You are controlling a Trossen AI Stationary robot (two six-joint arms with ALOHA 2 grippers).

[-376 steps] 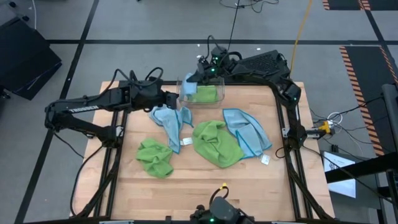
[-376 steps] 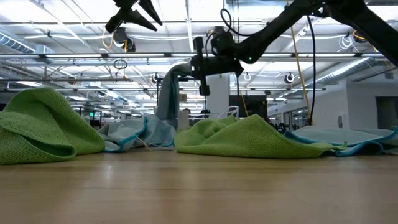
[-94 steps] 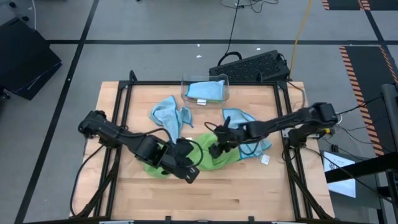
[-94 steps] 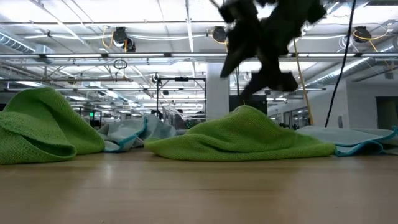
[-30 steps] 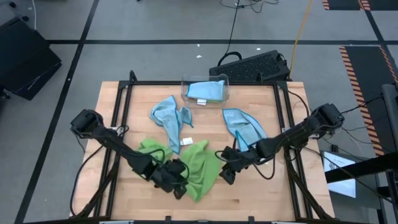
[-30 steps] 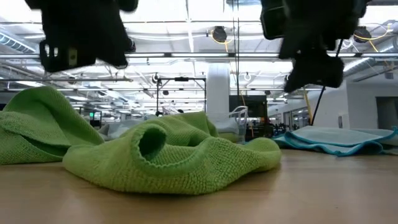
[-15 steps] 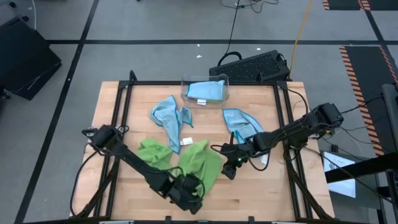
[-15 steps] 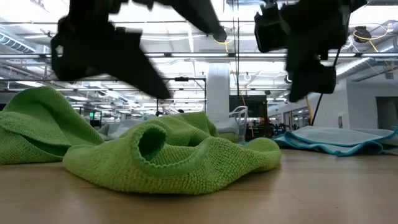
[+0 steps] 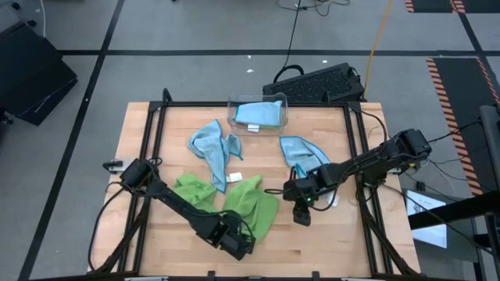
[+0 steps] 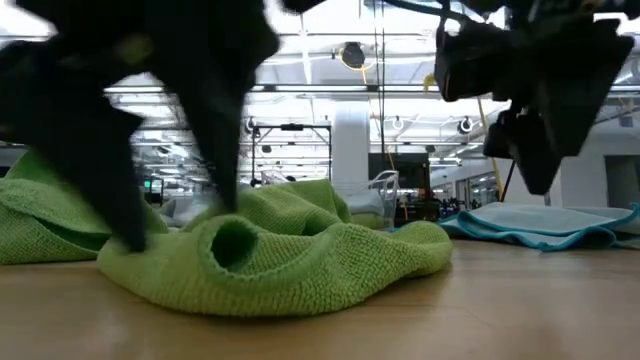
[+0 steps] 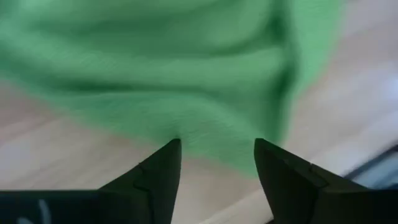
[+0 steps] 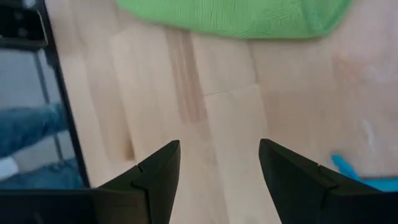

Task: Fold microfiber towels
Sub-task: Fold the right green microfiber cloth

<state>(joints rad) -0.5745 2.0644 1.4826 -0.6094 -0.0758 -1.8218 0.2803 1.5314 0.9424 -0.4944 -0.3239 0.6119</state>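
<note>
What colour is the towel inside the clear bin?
Light blue towel; the high view shows it best.

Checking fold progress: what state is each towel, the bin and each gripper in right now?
Front green towel: rumpled, unfolded.
Left green towel: crumpled.
Middle blue towel: crumpled.
Right blue towel: loosely spread.
Bin: holds a blue towel.
Left gripper: open, empty.
Right gripper: open, empty.

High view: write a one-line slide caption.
Both open grippers, left and right, flank a crumpled lime green towel; other towels lie scattered on the wooden table.
</note>
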